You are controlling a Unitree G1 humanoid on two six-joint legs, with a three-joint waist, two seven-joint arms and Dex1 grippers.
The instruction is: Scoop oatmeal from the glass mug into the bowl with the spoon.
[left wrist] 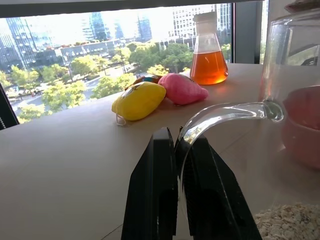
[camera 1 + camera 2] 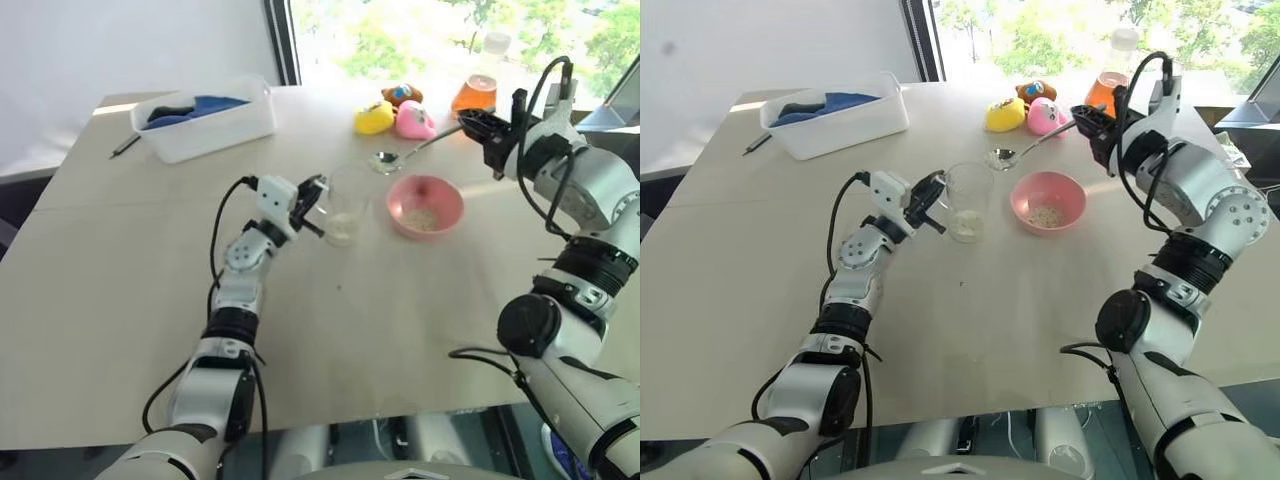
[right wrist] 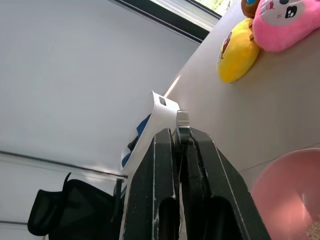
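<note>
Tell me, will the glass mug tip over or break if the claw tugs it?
Probably fragile: the glass mug is thin, clear glass. Likely light and easy to tip, holding only a little oatmeal. It may swing, since the left claw grips only its handle.

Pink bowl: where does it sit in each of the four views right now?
Left eye: the pink bowl sits right of centre, beside the glass mug.
Right eye: centre-right.
Left wrist: at the right edge, behind the mug.
Right wrist: lower right corner.
Shared landmark: the yellow plush toy.
</note>
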